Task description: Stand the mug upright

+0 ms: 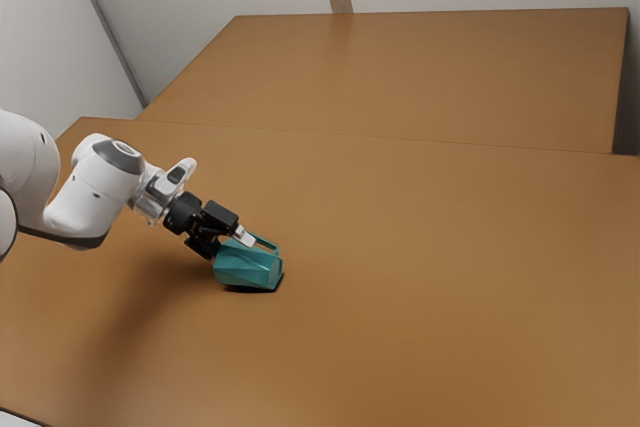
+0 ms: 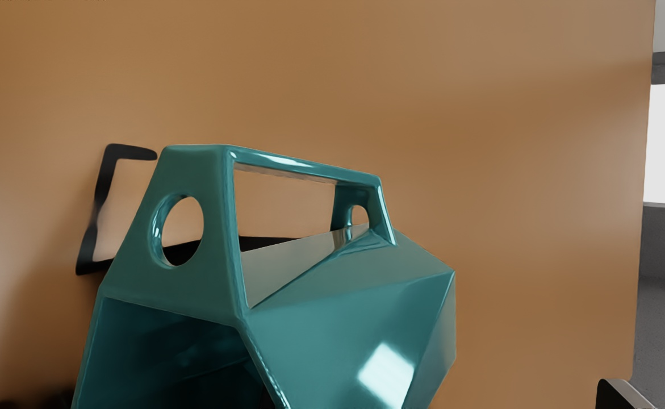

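Observation:
The teal faceted mug (image 1: 248, 267) lies on its side on the brown table, its angular handle pointing upward. My gripper (image 1: 229, 244) is low at the mug's end nearest the arm, with a pale fingertip beside the handle. In the wrist view the mug (image 2: 332, 335) has its dark open mouth turned toward my hand, and the handle with round holes stands above the body. The gripper (image 2: 325, 400) is open there, its fingers far apart, one well clear of the mug's side. The mug's lower part is cut off from sight.
The brown tabletop (image 1: 430, 277) stretches toward the exterior view's right, and a second brown surface (image 1: 400, 77) adjoins it at the back. Pale walls rise behind. A table edge (image 2: 642, 255) runs beyond the finger on one side in the wrist view.

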`<state>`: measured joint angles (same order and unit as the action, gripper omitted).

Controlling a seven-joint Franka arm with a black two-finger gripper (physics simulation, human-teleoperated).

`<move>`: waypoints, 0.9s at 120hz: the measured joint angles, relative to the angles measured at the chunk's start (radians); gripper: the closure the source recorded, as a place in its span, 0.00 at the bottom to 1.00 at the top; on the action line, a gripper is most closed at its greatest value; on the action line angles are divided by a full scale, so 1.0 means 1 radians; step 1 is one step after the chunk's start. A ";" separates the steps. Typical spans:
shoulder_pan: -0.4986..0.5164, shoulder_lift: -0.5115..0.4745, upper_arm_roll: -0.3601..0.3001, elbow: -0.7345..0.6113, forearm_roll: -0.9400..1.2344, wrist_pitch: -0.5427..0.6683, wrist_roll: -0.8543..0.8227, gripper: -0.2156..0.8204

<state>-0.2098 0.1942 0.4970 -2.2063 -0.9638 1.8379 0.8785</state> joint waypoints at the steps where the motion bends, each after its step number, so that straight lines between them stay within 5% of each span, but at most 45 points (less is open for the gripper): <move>1: 0.000 0.000 0.000 -0.001 0.000 0.000 0.001 0.23; 108: 0.003 -0.041 0.001 -0.036 -0.023 0.009 0.045 0.90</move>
<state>-0.2068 0.1537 0.4976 -2.2421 -0.9863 1.8466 0.9239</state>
